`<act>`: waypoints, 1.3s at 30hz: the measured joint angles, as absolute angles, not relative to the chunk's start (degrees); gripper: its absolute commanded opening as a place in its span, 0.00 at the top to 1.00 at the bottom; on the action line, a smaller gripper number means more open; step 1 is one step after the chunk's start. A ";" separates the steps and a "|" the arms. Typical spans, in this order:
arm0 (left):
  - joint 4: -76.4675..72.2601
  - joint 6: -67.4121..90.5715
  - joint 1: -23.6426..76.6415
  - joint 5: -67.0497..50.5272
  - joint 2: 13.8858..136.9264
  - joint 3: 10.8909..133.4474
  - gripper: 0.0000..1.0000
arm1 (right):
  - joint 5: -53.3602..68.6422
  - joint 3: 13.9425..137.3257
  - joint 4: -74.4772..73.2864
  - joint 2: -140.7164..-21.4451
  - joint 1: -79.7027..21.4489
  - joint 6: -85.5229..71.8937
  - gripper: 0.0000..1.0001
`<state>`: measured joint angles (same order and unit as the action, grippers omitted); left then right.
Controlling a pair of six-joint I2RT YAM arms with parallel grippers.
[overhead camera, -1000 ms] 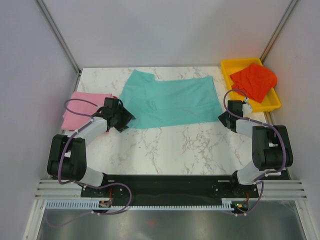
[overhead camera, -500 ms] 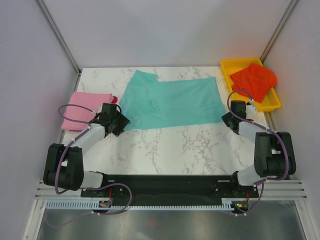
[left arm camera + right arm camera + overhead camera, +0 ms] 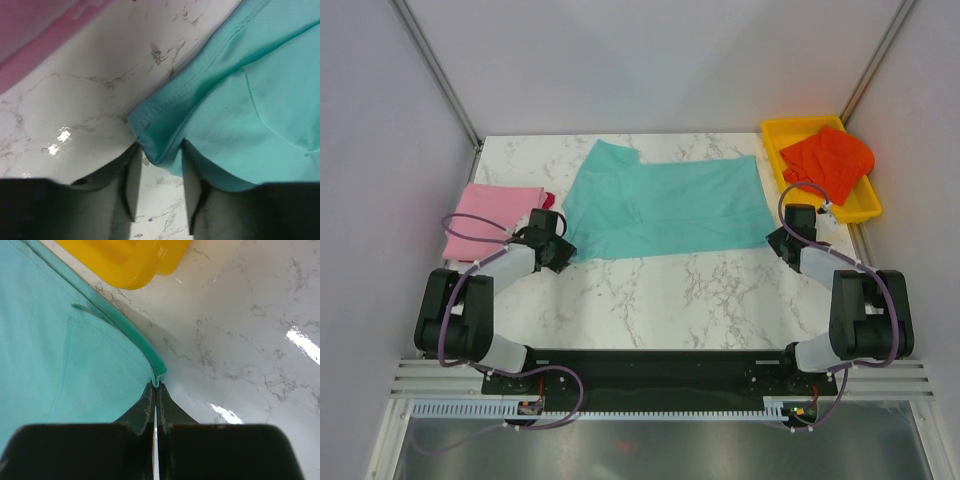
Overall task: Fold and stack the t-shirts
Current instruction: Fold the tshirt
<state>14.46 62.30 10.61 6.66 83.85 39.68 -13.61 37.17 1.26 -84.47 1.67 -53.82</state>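
near the yellow tray (image 3: 125,260), right gripper (image 3: 155,390) seemingly pinches the teal t-shirt (image 3: 60,350).

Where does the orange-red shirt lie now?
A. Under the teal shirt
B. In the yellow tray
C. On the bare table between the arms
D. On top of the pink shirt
B: the orange-red shirt lies crumpled in the yellow tray at the far right corner of the table.
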 measured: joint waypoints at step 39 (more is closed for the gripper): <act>34.28 64.53 10.63 5.96 42.11 25.65 0.18 | -12.14 20.58 -25.15 -40.69 1.74 -52.14 0.46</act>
